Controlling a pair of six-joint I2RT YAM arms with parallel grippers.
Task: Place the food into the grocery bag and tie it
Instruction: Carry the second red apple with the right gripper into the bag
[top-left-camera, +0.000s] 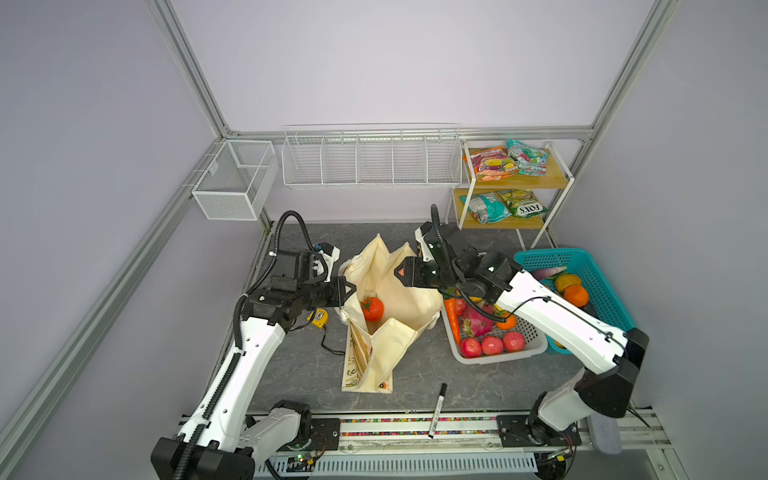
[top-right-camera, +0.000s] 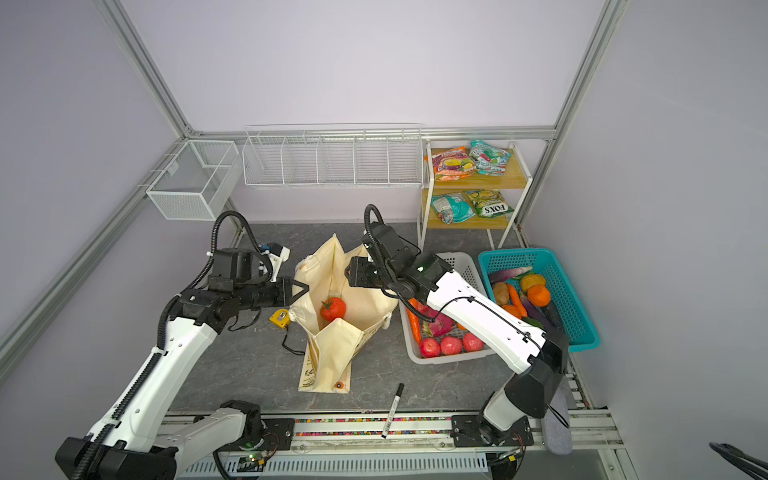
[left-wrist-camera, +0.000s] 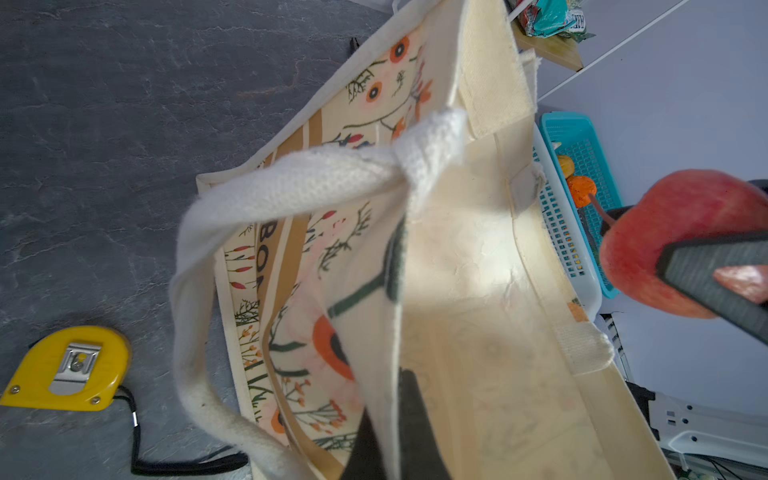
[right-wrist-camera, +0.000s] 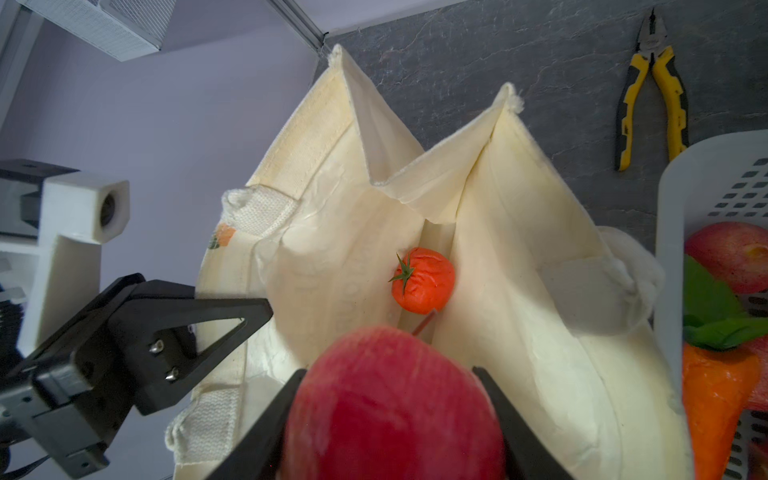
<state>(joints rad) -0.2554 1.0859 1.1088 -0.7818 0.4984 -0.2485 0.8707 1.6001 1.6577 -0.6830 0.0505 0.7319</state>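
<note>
Starting at the left of the tabletop (top-left-camera: 291, 374), the yellow tape measure (top-left-camera: 318, 318) lies just beside the canvas tote (top-left-camera: 399, 332) and has no part in this. Above it, the left gripper (top-left-camera: 352, 288) has its fingers pressed together on the tote's left rim, close to the white rope handle (left-wrist-camera: 291, 183). It pinches the cloth and pulls that wall outward so the mouth gapes. The tote stands about mid-tabletop, and its open mouth runs from the front edge toward the back edge. 1 tomato (top-left-camera: 372, 308) already lies on its floor. Over the right half of that mouth hangs the right gripper (right-wrist-camera: 388, 372), with its 2 fingers part spread and clamped on either side of a red apple (right-wrist-camera: 395, 399). From the right wrist view the tomato lies straight ahead of the apple, down inside the tote. We judge that the coming move is a plain drop or short descent, with no sideways travel needed. The right arm is the one nearer the food, since the white perforated basket (top-left-camera: 498, 358) touches or nearly touches the tote's right side. The teal basket (top-left-camera: 598, 282) sits beyond it, toward the right edge.
</note>
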